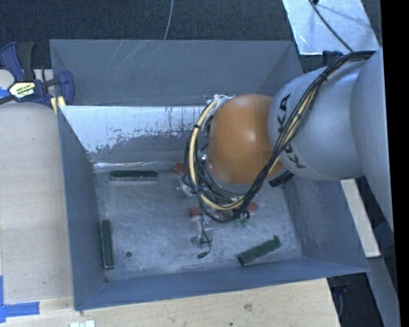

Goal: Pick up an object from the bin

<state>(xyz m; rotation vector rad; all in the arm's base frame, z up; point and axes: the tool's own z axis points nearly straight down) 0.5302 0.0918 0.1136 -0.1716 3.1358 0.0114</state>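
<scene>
One dark green bar lies near the jaws, whose state cannot be told; being offset, they could close beside it.

Low in grey bin, fingers near floor; dark green bar just right of them, second bar well left.

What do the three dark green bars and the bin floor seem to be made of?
Bar by the back wall, bar along the left wall, bar at front right: matte dark green, no glint, likely plastic or rubber. Bin floor: grey metal, dull, scratched and speckled with wear.
</scene>
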